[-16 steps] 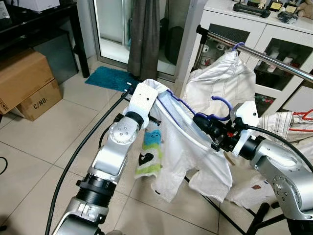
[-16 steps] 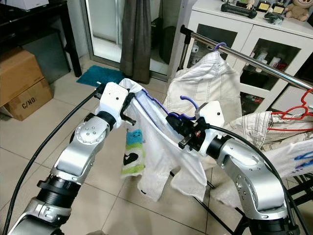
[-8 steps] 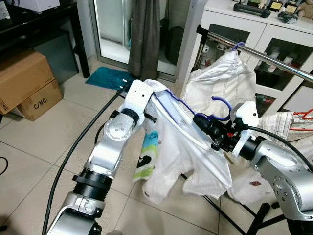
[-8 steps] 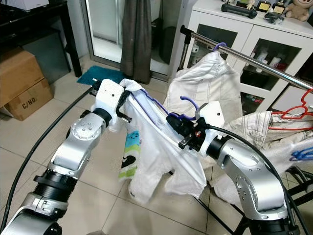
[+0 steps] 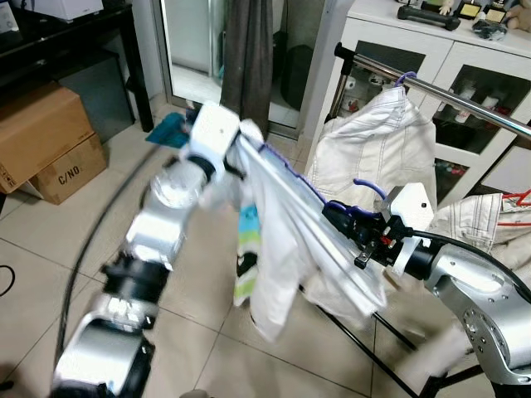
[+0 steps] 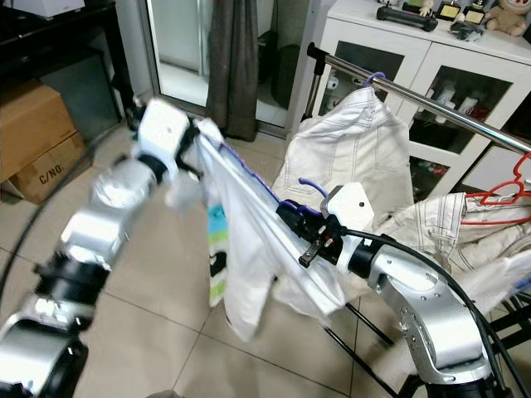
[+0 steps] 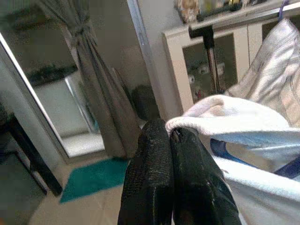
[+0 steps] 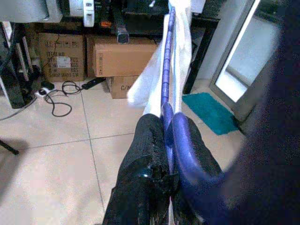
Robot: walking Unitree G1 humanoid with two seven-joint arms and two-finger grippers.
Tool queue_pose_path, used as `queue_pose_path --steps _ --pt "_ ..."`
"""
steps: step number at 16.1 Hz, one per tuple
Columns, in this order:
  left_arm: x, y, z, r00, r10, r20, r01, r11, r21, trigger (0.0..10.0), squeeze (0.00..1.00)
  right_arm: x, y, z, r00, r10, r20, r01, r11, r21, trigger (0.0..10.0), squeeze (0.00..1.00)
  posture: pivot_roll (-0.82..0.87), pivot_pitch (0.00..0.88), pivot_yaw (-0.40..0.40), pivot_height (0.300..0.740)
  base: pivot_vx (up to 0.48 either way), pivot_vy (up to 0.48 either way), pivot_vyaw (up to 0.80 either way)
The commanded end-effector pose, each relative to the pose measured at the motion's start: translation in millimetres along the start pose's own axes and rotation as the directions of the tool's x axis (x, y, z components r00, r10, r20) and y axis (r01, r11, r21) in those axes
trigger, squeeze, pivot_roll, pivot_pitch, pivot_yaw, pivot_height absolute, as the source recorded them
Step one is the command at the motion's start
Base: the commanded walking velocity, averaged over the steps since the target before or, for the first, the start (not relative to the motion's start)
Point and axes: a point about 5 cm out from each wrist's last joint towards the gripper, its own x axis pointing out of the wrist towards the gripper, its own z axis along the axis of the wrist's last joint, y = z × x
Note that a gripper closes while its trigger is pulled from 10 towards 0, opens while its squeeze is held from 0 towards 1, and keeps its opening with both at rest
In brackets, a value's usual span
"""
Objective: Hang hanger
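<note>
A white child's shirt with a blue-green print hangs on a purple hanger, stretched between my two grippers. My left gripper is shut on the shirt's shoulder edge, high on the left. Lower on the right, my right gripper is shut on the purple hanger just below its hook. The metal rail of the clothes rack runs above and behind the right gripper. Another white garment hangs on that rail from its own purple hanger.
Cardboard boxes stand at the left under a dark table. A teal mat and a grey curtain lie by the glass door. A white cabinet stands behind the rack. Crumpled clothes and a red hanger sit at right.
My left arm has swung up and to the left, pulling the shirt's shoulder with it, and is blurred. The right gripper with the hanger has barely moved.
</note>
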Motion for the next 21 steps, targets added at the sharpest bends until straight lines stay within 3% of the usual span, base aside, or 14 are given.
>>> queue_pose_path --steps 1,4,6,8,11,13,15,17,19,21 --pt "-3.2 29.9 4.3 0.994 0.111 0.010 -0.111 0.994 -0.002 0.0 0.00 -7.2 -1.3 -9.1 0.998 -0.001 -0.062 0.001 1.000 0.003 10.0 0.00 0.01 0.000 -0.067 0.740 0.000 0.000 0.00" --pt "-2.0 45.0 8.5 0.993 0.115 0.023 -0.115 0.993 0.023 0.0 0.00 -11.9 5.1 -20.0 0.990 0.043 -0.138 -0.044 0.999 -0.009 10.0 0.00 0.01 0.000 -0.066 0.740 0.000 0.000 0.00" --pt "-0.9 30.3 13.9 0.999 -0.014 0.043 0.012 0.999 0.044 0.0 0.00 -6.5 -2.5 -29.3 0.973 -0.060 -0.223 0.049 0.997 -0.052 10.0 0.00 0.01 0.000 -0.066 0.740 0.000 0.000 0.00" --pt "-0.6 15.3 14.6 0.995 -0.087 0.048 0.084 0.995 0.059 0.0 0.00 2.4 -4.2 -28.0 0.966 -0.118 -0.231 0.111 0.993 -0.042 10.0 0.00 0.01 0.000 -0.066 0.740 0.000 0.000 0.00" --pt "-0.1 -2.9 13.7 0.987 -0.149 0.052 0.146 0.988 0.057 0.0 0.00 13.9 3.8 -24.3 0.968 -0.106 -0.228 0.103 0.994 -0.026 10.0 0.00 0.01 0.000 -0.067 0.740 0.000 0.000 0.00" --pt "0.2 -14.8 15.7 0.979 -0.197 0.060 0.193 0.979 0.068 0.0 0.00 16.0 10.8 -31.7 0.947 -0.077 -0.312 0.061 0.996 -0.061 10.0 0.00 0.01 0.000 -0.071 0.740 0.000 0.000 0.00" --pt "1.6 -9.8 17.4 0.980 -0.190 0.059 0.185 0.979 0.088 0.0 0.00 10.8 12.8 -37.8 0.937 -0.054 -0.346 0.042 0.998 -0.042 10.0 0.00 0.02 0.000 -0.074 0.740 0.000 0.000 0.00" --pt "1.7 0.4 14.5 0.987 -0.156 0.042 0.151 0.983 0.108 0.0 0.00 6.9 7.7 -35.5 0.951 -0.079 -0.298 0.079 0.997 -0.012 10.0 0.00 0.01 0.000 -0.073 0.740 0.000 0.000 0.00" --pt "0.5 18.6 6.7 0.996 -0.093 0.008 0.092 0.988 0.126 0.0 0.00 -1.9 2.6 -29.1 0.975 -0.072 -0.210 0.083 0.996 0.045 10.0 0.00 0.01 0.000 -0.073 0.740 0.000 0.000 0.00" --pt "-3.2 46.3 -7.6 0.999 -0.007 -0.053 0.015 0.989 0.149 0.0 0.00 -17.1 3.3 -21.8 0.991 0.006 -0.130 0.006 0.996 0.093 10.0 0.00 0.01 0.000 -0.074 0.740 0.000 0.000 0.00"
